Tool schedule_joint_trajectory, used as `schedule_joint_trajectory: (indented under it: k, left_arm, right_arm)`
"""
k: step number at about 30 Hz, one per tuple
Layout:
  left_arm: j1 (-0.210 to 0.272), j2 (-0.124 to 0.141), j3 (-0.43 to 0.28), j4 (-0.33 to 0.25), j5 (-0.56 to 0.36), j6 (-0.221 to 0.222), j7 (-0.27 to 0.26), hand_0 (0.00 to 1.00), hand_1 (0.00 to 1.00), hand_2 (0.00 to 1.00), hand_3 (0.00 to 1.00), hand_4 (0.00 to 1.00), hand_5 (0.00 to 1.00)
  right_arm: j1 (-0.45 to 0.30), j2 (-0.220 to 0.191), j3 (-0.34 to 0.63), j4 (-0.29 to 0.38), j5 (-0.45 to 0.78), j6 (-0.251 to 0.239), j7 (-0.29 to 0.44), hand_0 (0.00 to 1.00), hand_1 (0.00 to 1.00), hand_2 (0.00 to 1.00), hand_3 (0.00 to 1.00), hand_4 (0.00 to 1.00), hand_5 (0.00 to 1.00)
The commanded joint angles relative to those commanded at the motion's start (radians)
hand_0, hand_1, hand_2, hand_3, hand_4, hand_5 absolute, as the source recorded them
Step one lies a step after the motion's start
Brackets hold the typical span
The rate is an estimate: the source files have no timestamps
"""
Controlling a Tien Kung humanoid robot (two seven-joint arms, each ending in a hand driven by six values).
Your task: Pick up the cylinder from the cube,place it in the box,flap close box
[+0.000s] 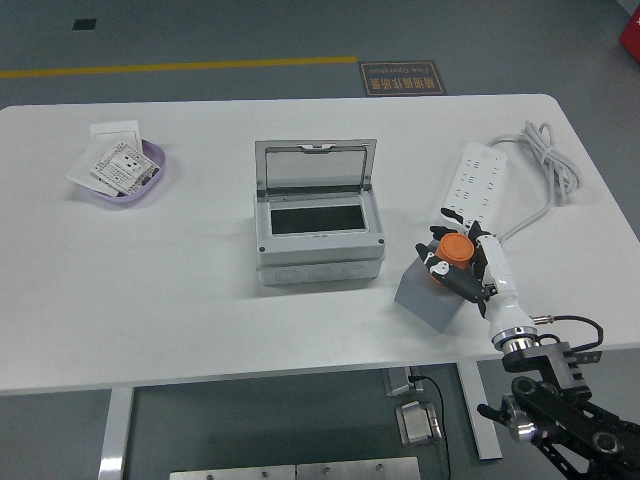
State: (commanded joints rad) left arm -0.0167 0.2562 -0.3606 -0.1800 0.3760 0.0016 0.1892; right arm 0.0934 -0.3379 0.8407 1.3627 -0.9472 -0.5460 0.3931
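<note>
— Where is the small orange plastic cylinder [453, 253] right now?

— Inside the robot's right hand [462, 263], the white one with black fingers [437, 252]. They are spread open round the cylinder's sides, not yet pinching it, with its round orange top showing above them.

— And the cube?

— The grey block-shaped cube [428, 296] sits directly under the fingers, tilted so one corner points toward the table's near edge. I cannot tell whether the cylinder's base touches the cube's top or is just clear of it — the fingers hide that spot.

— What about the box?

— The grey rectangular plastic box [317, 235] stands to the left of the fingers, near but apart from them. Its clear-windowed hinged lid [314, 166] is propped upright at the far side, and the dark inside is open to view.

— Anything else close to the hand?

— A white power strip [474, 180] lies just beyond the fingertips, toward the far right, its pale cord [545, 160] looped farther off. Well away to the fingers' far left, a lilac shallow bowl [153, 172] holds white printed cards [115, 166]. All of it rests on the white table [180, 290].

— The other arm?

— Only the right arm shows, coming in from the lower right corner.
</note>
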Motion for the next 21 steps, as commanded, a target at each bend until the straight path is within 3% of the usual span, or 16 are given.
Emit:
schedule_joint_trajectory:
  k: [3,4,9,10,15,16,21]
  left_arm:
    - [0.000,0.000,0.004,0.000,-0.005,0.000,-0.002,0.652,0.703,0.589,0.589,0.558,0.119]
    - [0.000,0.000,0.006,0.000,-0.007,-0.001,-0.003,0.652,0.703,0.589,0.590,0.557,0.116]
    - [0.001,0.001,0.014,0.000,-0.016,-0.001,-0.007,0.652,0.703,0.589,0.590,0.557,0.116]
    - [0.001,0.001,0.015,0.000,-0.017,-0.001,-0.008,0.652,0.703,0.589,0.589,0.558,0.116]
    - [0.002,0.001,0.034,0.000,-0.038,-0.001,-0.015,0.652,0.703,0.589,0.589,0.558,0.116]
    - [0.002,0.001,0.039,0.000,-0.044,-0.001,-0.017,0.651,0.702,0.591,0.590,0.562,0.112]
    - [0.003,0.000,0.076,0.000,-0.084,-0.001,-0.027,0.651,0.702,0.591,0.590,0.562,0.112]
  right_arm:
    - [0.000,0.001,-0.004,-0.002,0.017,-0.002,0.002,0.693,0.667,0.631,0.767,0.841,0.190]
    - [0.000,0.002,-0.005,-0.002,0.021,-0.002,0.002,0.716,0.646,0.588,0.709,0.498,0.086]
    - [0.000,0.003,-0.011,0.000,0.033,0.001,-0.003,0.716,0.646,0.588,0.709,0.498,0.086]
    - [0.001,0.003,-0.012,0.001,0.033,0.001,-0.005,0.754,0.625,0.575,0.604,0.017,0.055]
    - [0.003,0.004,-0.018,0.005,0.030,-0.004,-0.011,0.754,0.625,0.575,0.604,0.017,0.055]
    - [0.003,0.004,-0.018,0.006,0.029,-0.004,-0.012,0.720,0.601,0.560,0.522,0.135,0.002]
    - [0.004,0.004,-0.017,0.013,0.016,-0.009,-0.016,0.720,0.601,0.560,0.522,0.135,0.002]
